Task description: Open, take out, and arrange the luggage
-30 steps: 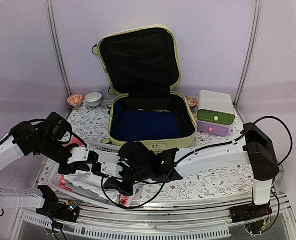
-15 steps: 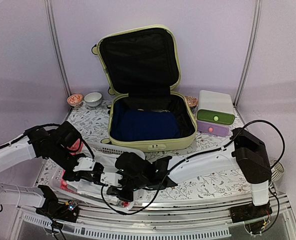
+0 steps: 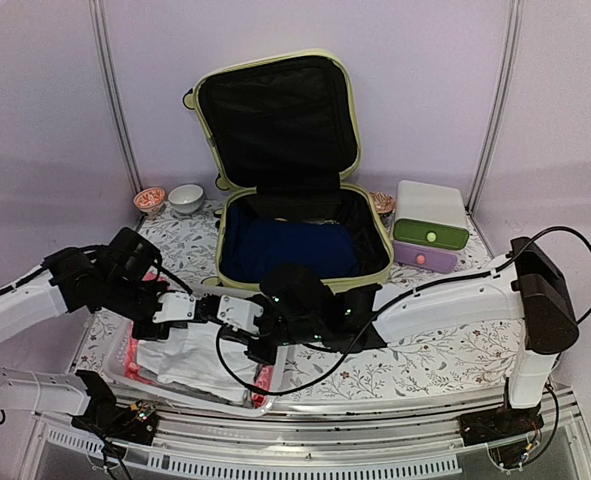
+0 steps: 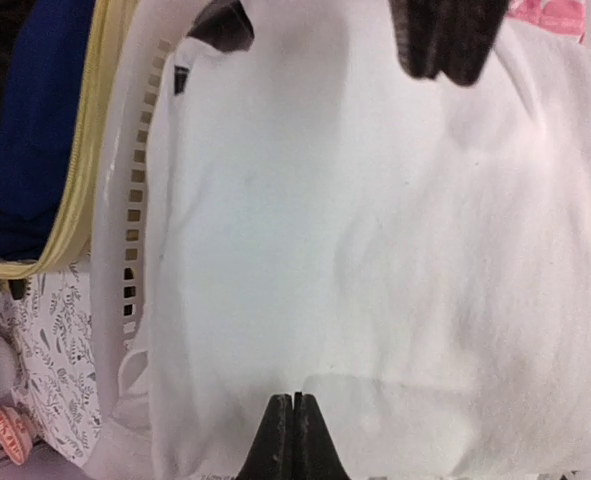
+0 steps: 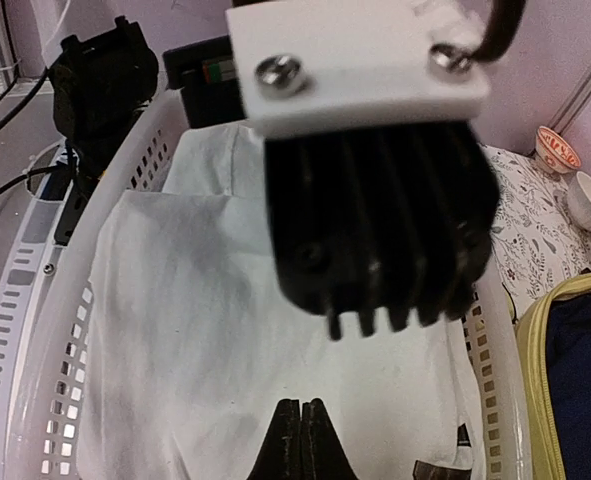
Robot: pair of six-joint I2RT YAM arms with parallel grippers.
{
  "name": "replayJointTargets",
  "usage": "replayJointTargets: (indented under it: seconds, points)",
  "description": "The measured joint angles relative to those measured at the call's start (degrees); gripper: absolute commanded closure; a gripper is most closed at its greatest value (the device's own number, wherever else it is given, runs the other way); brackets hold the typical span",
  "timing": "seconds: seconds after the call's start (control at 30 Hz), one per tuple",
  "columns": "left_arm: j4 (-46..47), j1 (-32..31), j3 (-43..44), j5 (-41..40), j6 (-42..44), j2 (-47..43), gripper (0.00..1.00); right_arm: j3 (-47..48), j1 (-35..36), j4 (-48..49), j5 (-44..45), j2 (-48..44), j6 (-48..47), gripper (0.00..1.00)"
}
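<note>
The open pale yellow-green hard-shell suitcase (image 3: pixel 275 120) lies at the far middle of the table (image 3: pixel 425 360), lid upright, just beyond both jaws, which hang pressed together and empty over the white folded cloth (image 4: pixel 375 250) in the white slatted plastic basket (image 5: pixel 30 390); the right arm (image 3: pixel 445 300) is nearer.

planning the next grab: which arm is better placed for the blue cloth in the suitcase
Likely right: the right gripper sits by the suitcase rim, nearer the blue cloth than the left gripper.

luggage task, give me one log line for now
luggage: open, blue cloth inside | white garment: in basket | left gripper: shut | right gripper: shut
</note>
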Motion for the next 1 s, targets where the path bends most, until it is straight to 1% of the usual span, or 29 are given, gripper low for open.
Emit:
replayJointTargets:
  seconds: [0.1, 0.17, 0.27, 0.33, 0.47, 0.67, 0.7, 0.83, 0.9, 0.93, 0.97, 1.0]
  points:
    - [1.3, 0.6, -2.3, -1.0, 0.0, 2.9, 1.00, 0.2, -0.7, 0.2, 1.3, 1.3, 0.2, 0.98]
    - [2.5, 1.0, -3.8, -1.6, 0.0, 6.5, 1.00, 0.5, -1.0, 0.2, 2.4, 2.9, 0.4, 0.98]
    - [3.8, 1.5, -4.5, -2.3, 0.0, 9.2, 1.00, 0.5, -1.1, 0.2, 4.2, 5.1, 1.1, 0.98]
    - [4.7, 1.9, -4.5, -2.3, 0.0, 9.9, 1.00, -0.2, -1.4, 1.1, 5.2, 5.7, 2.2, 0.98]
    - [5.5, 2.3, -4.5, -2.3, 0.0, 11.1, 1.00, -0.8, -3.1, 2.9, 4.2, 5.8, 5.2, 0.98]
    - [5.1, 2.3, -3.0, -2.7, -0.5, 10.4, 1.00, 2.4, -4.8, 1.3, 3.7, 7.2, 5.7, 0.98]
    - [4.7, 2.3, -2.0, -2.7, -0.7, 9.9, 0.98, 2.4, -4.9, 1.4, 3.7, 7.1, 5.6, 0.98]
    - [4.0, 2.0, 4.0, -4.6, -3.1, 6.6, 0.77, 0.9, -4.9, 2.2, 3.9, 4.5, 4.6, 0.97]
    - [4.5, 1.4, 6.8, -4.7, -4.7, 5.4, 0.53, 0.0, -4.8, 2.2, 4.2, 1.2, 3.5, 0.96]
    - [4.9, 0.9, 8.5, -4.6, -5.6, 4.9, 0.38, -0.3, -4.8, 2.1, 4.2, -0.3, 2.9, 0.95]
    - [5.9, 0.1, 10.5, -4.4, -7.4, 4.3, 0.27, -0.8, -4.9, 2.1, 4.2, -2.2, 1.9, 0.94]
    - [6.8, -0.4, 11.7, -4.2, -8.0, 3.8, 0.08, -1.2, -4.9, 2.1, 4.4, -3.9, 0.8, 0.93]
